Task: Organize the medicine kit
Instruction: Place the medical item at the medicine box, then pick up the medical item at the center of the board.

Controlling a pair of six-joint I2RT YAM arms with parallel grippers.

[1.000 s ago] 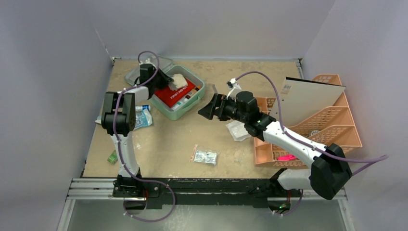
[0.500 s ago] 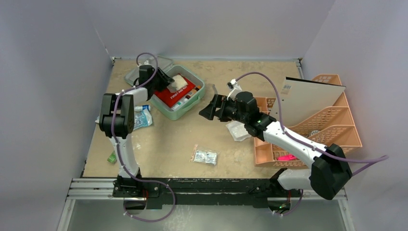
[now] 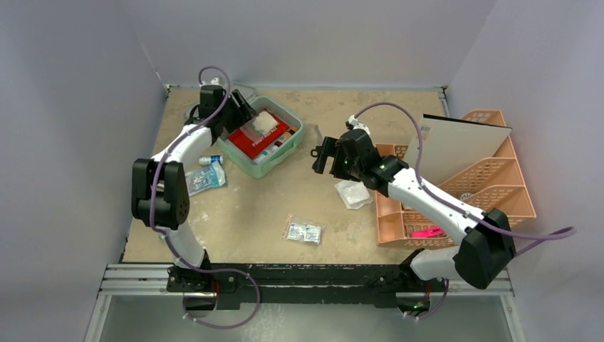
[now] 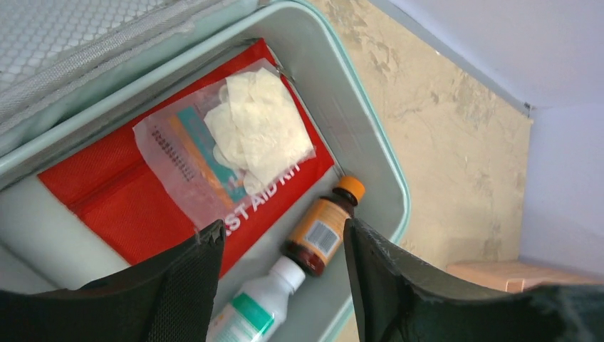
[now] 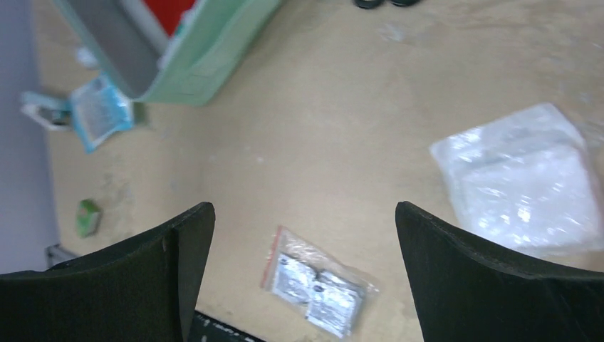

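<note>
The medicine kit (image 3: pixel 288 150), a mint-green case, lies open at the back left of the table. Inside it are a red first-aid pouch (image 4: pixel 107 206), a clear bag of white gloves (image 4: pixel 246 139) resting on the pouch, an amber bottle with an orange cap (image 4: pixel 324 228) and a white bottle with a green label (image 4: pixel 260 306). My left gripper (image 4: pixel 283 229) hovers open over the case's far-left side, holding nothing. My right gripper (image 3: pixel 322 154) hangs open above mid-table (image 5: pixel 305 210), with a zip bag of sachets (image 5: pixel 320 285) on the table below it.
A clear white packet (image 3: pixel 353 193) lies near the peach rack (image 3: pixel 498 185), which holds a white board (image 3: pixel 459 146) and a pink item (image 3: pixel 426 232). A blue packet (image 3: pixel 201 178), a small bottle (image 3: pixel 211 160) and a small green piece (image 3: pixel 167 232) lie at the left.
My left gripper has opened, leaving the glove bag on the red pouch, and risen over the case. My right gripper has swung slightly right and tipped downward.
</note>
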